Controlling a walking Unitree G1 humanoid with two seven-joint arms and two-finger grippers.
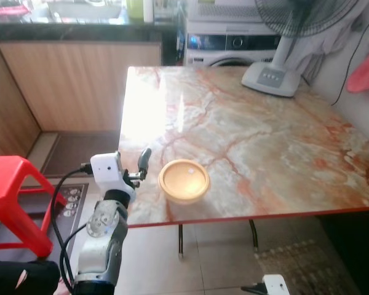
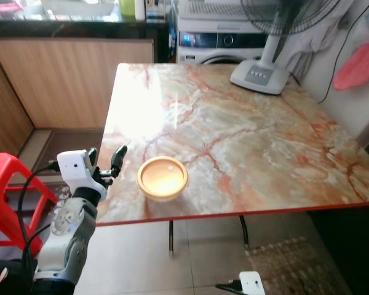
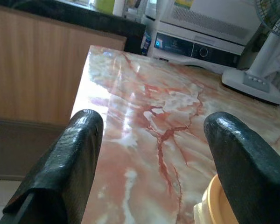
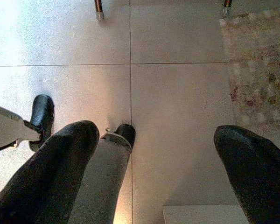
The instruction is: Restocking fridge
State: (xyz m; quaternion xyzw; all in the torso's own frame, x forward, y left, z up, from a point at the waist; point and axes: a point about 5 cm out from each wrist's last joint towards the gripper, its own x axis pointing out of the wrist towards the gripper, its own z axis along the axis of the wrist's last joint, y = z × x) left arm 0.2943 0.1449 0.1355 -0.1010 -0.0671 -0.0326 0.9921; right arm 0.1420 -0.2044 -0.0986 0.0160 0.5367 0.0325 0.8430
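Marble-patterned square tabletop (image 1: pixel 264 141), cream with rust-red veins and a red edge, fills the head views. Near its front left edge sits a shallow round yellow-orange bowl (image 1: pixel 184 180), upright. Left gripper (image 1: pixel 141 166) raised at the table's left edge, just beside the bowl, not touching it. Behind the table: a white washing machine (image 1: pixel 234 46) and a white pedestal fan base (image 1: pixel 272 78) standing on the far tabletop. Red plastic stool (image 1: pixel 9 196) on the floor at left. Wooden counter panel (image 1: pixel 80 83) beyond.

Left wrist view: two black fingers (image 3: pixel 65 168) spread wide apart, nothing between them; tabletop ahead, bowl rim (image 3: pixel 212 207) beside one finger.

Right wrist view: right gripper (image 4: pixel 154 177) hangs idle, pointing down at pale floor tiles (image 4: pixel 177 93), fingers apart, holding nothing. Patterned rug (image 4: pixel 259 70) to one side; robot's black feet (image 4: pixel 42 114) below.
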